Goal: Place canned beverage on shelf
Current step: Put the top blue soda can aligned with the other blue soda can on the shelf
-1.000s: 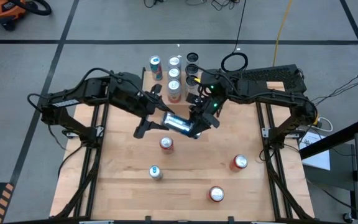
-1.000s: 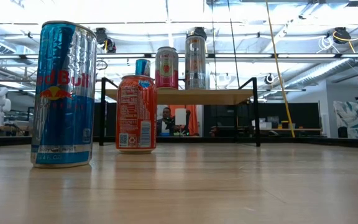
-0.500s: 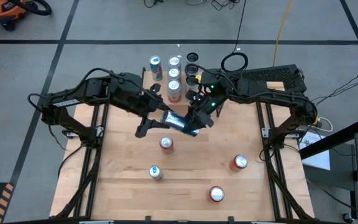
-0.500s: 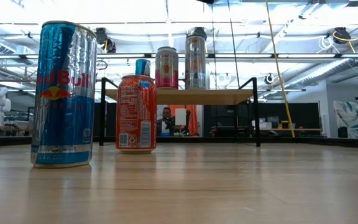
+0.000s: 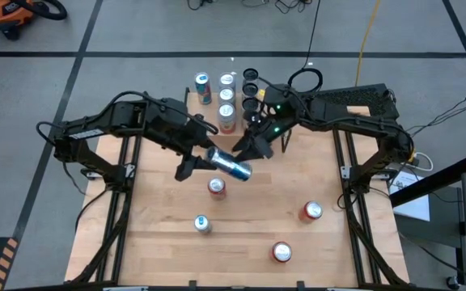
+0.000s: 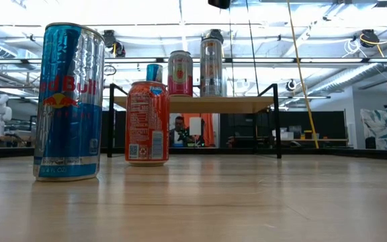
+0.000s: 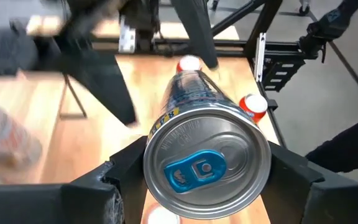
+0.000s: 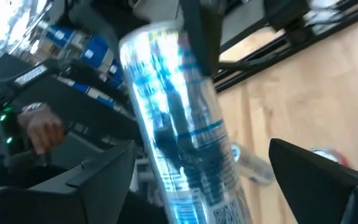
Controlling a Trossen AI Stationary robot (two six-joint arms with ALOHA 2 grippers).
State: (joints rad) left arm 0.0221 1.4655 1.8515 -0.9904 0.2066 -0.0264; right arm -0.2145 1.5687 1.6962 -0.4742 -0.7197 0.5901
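Observation:
A blue-and-silver can [image 5: 231,166] hangs on its side above the table's middle, with my left gripper [image 5: 207,159] shut on it. In the left wrist view its top with the blue tab [image 7: 197,169] faces the camera. My right gripper [image 5: 252,148] stands open just beyond the can's free end; in its wrist view the fingers [image 8: 98,177] flank the can [image 8: 179,124] without touching it. The shelf [image 6: 240,104] stands at the far edge on its black legs, and several cans [image 6: 180,72] stand upright on it. My left gripper pinches the can's wall close to its tab end [image 7: 166,134], one finger [image 7: 126,183] on each opposite side. The fingers come from the table's left, slanting down, and lie along the can. The can is lifted clear of the table, its free end pointing toward the right.
Several cans stand loose on the table: one [image 5: 217,187] right under the held can, one [image 5: 202,224] nearer, two [image 5: 312,211] [image 5: 281,252] at the near right. In the low view a tall blue can [image 6: 68,101] and an orange one [image 6: 146,122] stand before the shelf.
My right gripper has opened, let go of the can and swung its fingers toward the table's far edge. My left gripper has rolled at the wrist while staying in place, and the can now slants in its hold alone.

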